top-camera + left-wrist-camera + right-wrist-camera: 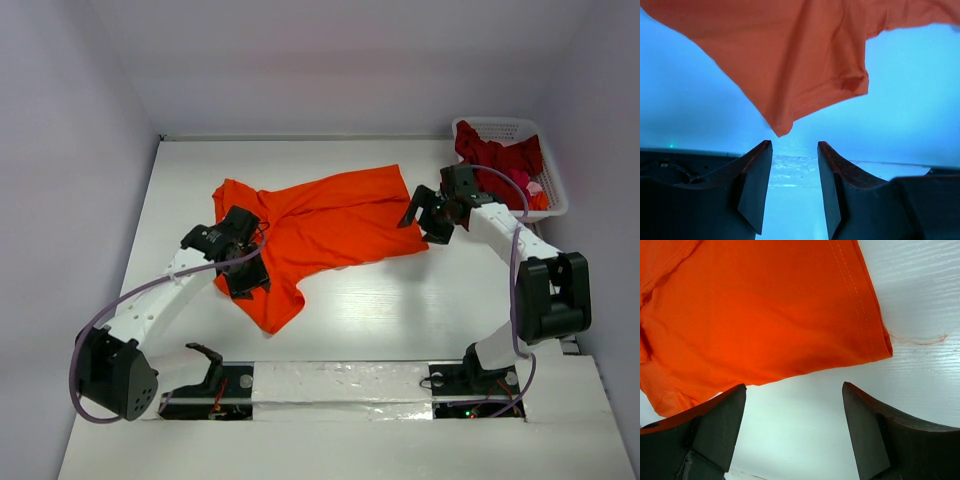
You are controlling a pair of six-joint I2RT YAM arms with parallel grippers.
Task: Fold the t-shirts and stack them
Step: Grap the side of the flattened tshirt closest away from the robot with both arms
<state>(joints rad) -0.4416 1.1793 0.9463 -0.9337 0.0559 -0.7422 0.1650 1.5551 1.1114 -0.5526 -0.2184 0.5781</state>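
Lying crumpled across the middle of a white table [400,310] is an orange t-shirt [330,225], with its left part bunched and doubled over on itself.

At the left, the left gripper [247,272] hangs over the near-left part of the shirt. Its wrist camera shows the jaws a narrow gap apart with nothing between them. A pointed corner of the cloth [780,131] lies just beyond the fingertips. The likely trouble here is a pinch that catches only the tip of that corner, or misses it, so the cloth slips free on the lift. The bunched layers beside it could also be caught, dragging a fold along with the corner.

At the right, the right gripper [425,218] sits at the shirt's right edge. Its jaws stand wide apart and hold nothing. Its wrist camera shows the stitched hem corner [875,347] just ahead of the fingertips, flat on the table, and a loose orange thread [920,340] beside it. Fingers coming down on flat cloth may push it into wrinkles rather than get under it.

If the two arms take hold at uneven points, the fold would probably come out crooked.

At the far right stands a white plastic basket [555,195] holding dark red t-shirts [495,155]. The right arm runs close beside it, so a wide swing might knock it.
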